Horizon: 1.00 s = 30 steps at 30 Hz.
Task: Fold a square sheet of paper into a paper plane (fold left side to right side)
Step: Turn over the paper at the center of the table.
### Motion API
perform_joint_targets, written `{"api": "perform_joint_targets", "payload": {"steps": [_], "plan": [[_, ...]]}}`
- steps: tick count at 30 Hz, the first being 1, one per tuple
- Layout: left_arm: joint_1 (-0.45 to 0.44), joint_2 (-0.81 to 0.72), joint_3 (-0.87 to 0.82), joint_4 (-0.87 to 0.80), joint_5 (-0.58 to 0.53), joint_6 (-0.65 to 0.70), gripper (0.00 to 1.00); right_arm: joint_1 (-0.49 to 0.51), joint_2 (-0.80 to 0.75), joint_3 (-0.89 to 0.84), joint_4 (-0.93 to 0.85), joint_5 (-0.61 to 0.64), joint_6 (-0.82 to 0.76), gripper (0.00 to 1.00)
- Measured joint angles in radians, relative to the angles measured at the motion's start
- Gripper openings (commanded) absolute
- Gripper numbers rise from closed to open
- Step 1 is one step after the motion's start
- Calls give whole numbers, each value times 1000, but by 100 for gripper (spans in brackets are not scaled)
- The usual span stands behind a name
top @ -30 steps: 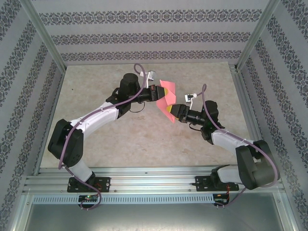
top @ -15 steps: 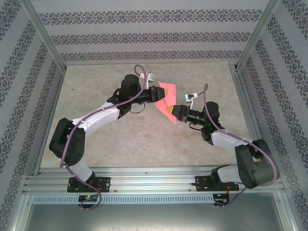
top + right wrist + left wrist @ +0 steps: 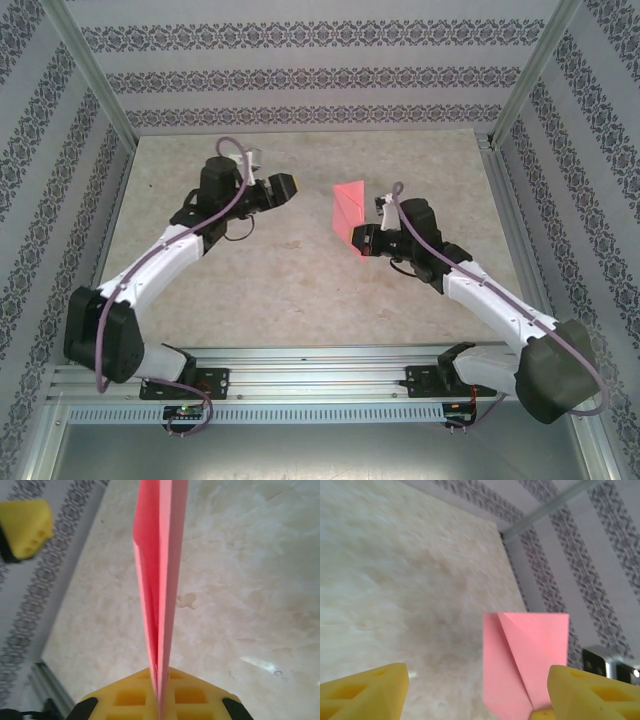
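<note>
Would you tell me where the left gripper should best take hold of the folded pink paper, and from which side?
Probably its wide free end, coming from the left, where the left gripper stands open. The right gripper pinches the narrow end of the folded pink paper, whose layers gape slightly; fingers closing across both flat faces there should keep them together.

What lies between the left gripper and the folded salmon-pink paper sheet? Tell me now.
Nothing: seen from the top external view, bare beige tabletop spans the gap between the open left gripper and the folded salmon-pink paper.
</note>
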Motion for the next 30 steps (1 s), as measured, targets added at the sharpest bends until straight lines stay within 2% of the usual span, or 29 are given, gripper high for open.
{"api": "perform_joint_targets", "payload": {"steps": [4, 7, 10, 14, 19, 23, 27, 30], "plan": [[95, -167, -40, -140, -189, 12, 81, 161, 87, 150, -263, 370, -77, 0], [171, -261, -116, -205, -288, 6, 85, 268, 256, 267, -438, 628, -97, 0], [238, -320, -205, -255, -346, -10, 87, 358, 452, 387, -588, 822, -101, 0], [293, -346, -272, -307, -367, -20, 88, 447, 704, 562, -750, 998, -106, 1], [318, -344, -290, -316, -360, -26, 88, 504, 925, 724, -856, 1104, -132, 10], [332, -318, -290, -313, -331, -26, 88, 518, 1024, 781, -891, 1110, -159, 34], [338, -259, -290, -306, -268, -15, 88, 529, 1029, 785, -890, 1057, -180, 56], [338, -190, -289, -294, -189, 13, 87, 543, 941, 718, -830, 963, -197, 68]]}}
